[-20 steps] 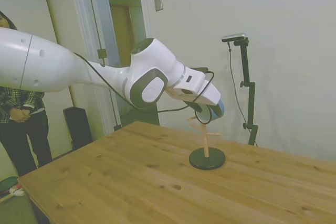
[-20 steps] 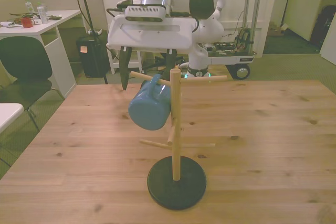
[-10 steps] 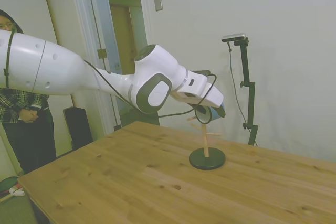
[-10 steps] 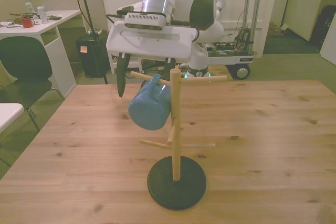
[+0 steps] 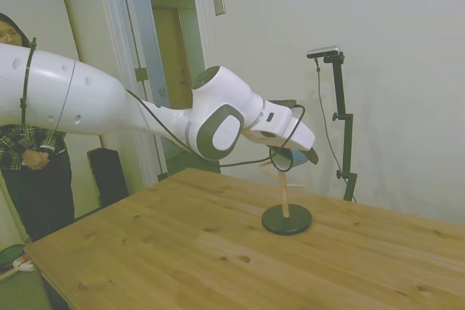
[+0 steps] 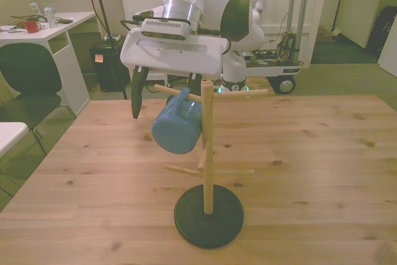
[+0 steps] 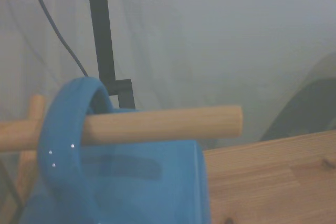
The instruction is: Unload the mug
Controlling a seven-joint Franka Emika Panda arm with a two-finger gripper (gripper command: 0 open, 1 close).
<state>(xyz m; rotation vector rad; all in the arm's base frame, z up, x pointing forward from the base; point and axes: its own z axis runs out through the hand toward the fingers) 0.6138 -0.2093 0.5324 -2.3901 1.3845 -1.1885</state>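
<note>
One mug (image 6: pixel 177 127) hangs by its handle (image 7: pixel 65 129) on a peg (image 7: pixel 157 124) of the rack (image 6: pixel 208 153). I have the claw (image 6: pixel 167 94) up behind it, spread wide, holding nothing. Nothing is done yet. I think I must close on the mug, slide it off the peg, then set it on the table (image 6: pixel 322 153).

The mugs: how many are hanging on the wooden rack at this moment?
1. The blue mug hangs by its handle from an upper peg on the front view's left of the rack. The other pegs are bare.
</note>
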